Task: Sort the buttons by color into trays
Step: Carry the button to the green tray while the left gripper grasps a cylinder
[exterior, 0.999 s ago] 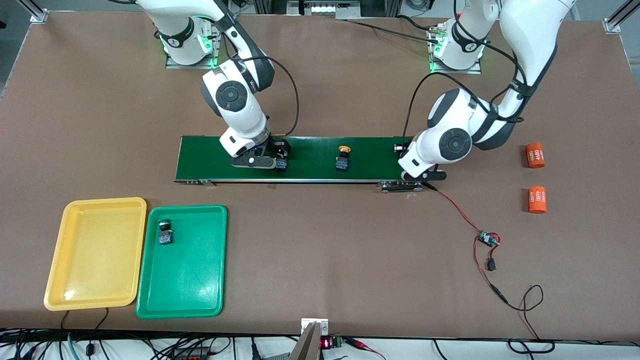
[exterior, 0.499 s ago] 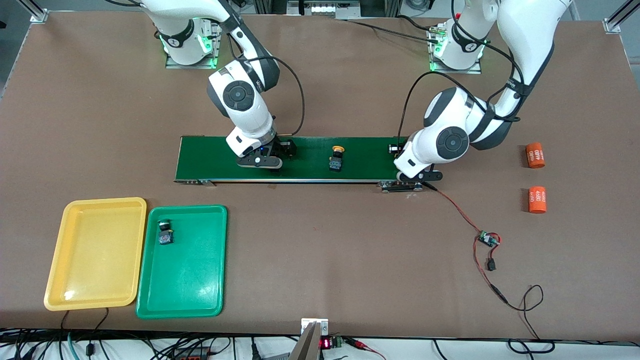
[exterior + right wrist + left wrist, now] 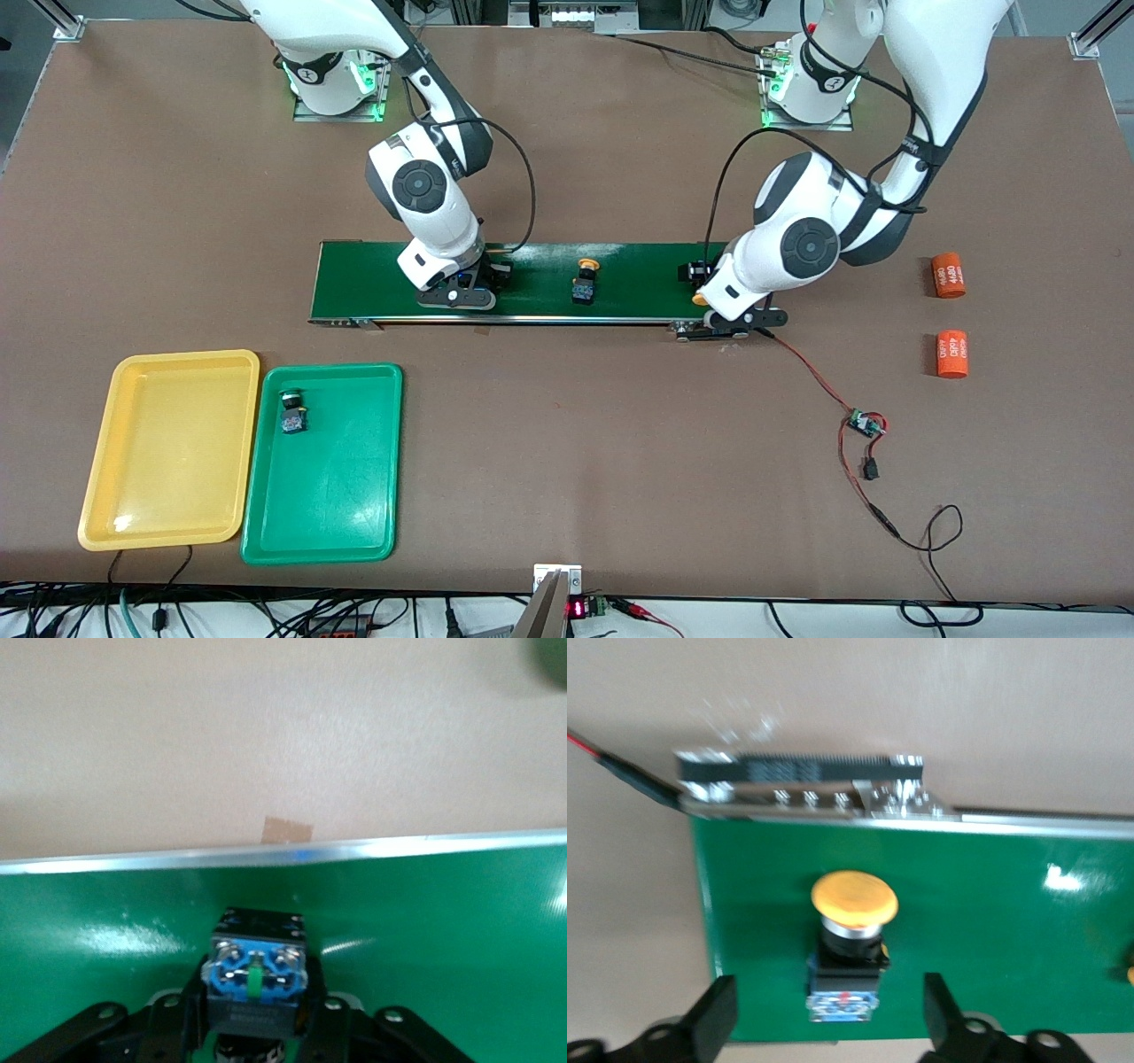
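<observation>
My right gripper [image 3: 257, 1014] is low over the dark green belt [image 3: 372, 275], shut on a button [image 3: 257, 970]. That button's blue terminal end faces out and its cap is hidden. In the front view the right gripper [image 3: 459, 292] covers it. My left gripper [image 3: 828, 1023] is open at the belt's end by the left arm, its fingers either side of a yellow-capped button [image 3: 852, 930] without touching it. Its place in the front view is [image 3: 716, 301]. Another yellow-capped button [image 3: 583, 283] stands mid-belt. A green-capped button [image 3: 292, 414] lies in the green tray [image 3: 337, 478], with the yellow tray [image 3: 168, 443] beside it.
Two orange cylinders [image 3: 948, 275] [image 3: 953, 354] lie on the table past the belt at the left arm's end. Red and black wires with a small circuit board [image 3: 864, 425] run from the belt's end toward the front camera.
My right gripper has shut on a button on the belt. My left gripper has opened around the yellow-capped button. The mid-belt button has moved along the belt toward the right arm's end.
</observation>
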Robot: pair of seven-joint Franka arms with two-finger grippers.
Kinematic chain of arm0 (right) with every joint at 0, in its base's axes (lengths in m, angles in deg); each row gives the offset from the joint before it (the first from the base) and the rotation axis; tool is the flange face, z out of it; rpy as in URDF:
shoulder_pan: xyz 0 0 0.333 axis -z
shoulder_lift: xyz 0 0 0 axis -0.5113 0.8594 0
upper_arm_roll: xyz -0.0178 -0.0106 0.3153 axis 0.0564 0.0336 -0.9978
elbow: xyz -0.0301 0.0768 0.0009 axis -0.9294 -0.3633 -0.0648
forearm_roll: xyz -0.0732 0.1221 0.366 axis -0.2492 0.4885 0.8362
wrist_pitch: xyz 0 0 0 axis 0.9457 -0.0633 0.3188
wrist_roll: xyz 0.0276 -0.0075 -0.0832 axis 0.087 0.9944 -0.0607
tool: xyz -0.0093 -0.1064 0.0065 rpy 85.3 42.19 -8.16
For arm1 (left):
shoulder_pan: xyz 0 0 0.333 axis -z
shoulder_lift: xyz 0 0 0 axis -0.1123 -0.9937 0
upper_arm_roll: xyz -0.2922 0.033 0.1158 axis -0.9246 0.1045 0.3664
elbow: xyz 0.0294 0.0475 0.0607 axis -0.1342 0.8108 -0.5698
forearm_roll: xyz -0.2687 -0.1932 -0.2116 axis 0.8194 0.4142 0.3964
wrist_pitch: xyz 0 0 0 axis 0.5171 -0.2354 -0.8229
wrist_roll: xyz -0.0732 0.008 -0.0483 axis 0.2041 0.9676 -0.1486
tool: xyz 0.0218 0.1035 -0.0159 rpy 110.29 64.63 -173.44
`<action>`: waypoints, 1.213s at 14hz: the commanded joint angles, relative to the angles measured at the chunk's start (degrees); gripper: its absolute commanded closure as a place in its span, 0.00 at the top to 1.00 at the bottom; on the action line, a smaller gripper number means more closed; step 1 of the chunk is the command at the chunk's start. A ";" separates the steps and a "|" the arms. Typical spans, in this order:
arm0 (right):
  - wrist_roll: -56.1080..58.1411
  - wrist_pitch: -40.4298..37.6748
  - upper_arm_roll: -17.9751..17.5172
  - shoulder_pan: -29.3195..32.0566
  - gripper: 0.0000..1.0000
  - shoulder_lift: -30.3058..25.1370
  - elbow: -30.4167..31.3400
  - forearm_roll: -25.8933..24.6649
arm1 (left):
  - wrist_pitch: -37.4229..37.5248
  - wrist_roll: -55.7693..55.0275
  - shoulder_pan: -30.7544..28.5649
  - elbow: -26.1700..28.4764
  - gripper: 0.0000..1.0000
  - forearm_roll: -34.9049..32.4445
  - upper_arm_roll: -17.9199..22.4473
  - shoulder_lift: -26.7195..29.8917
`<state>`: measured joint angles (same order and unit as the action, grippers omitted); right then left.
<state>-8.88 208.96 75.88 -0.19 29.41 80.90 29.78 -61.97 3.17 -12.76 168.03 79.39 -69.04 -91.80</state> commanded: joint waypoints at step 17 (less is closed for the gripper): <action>33.83 -8.21 2.46 22.41 0.07 16.88 -29.68 -0.75 | -0.01 39.34 -26.10 -5.39 1.00 -23.32 8.95 -5.34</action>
<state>23.32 198.99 78.09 21.92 44.17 53.27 29.63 -61.30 36.39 -35.47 166.47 57.10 -59.68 -92.92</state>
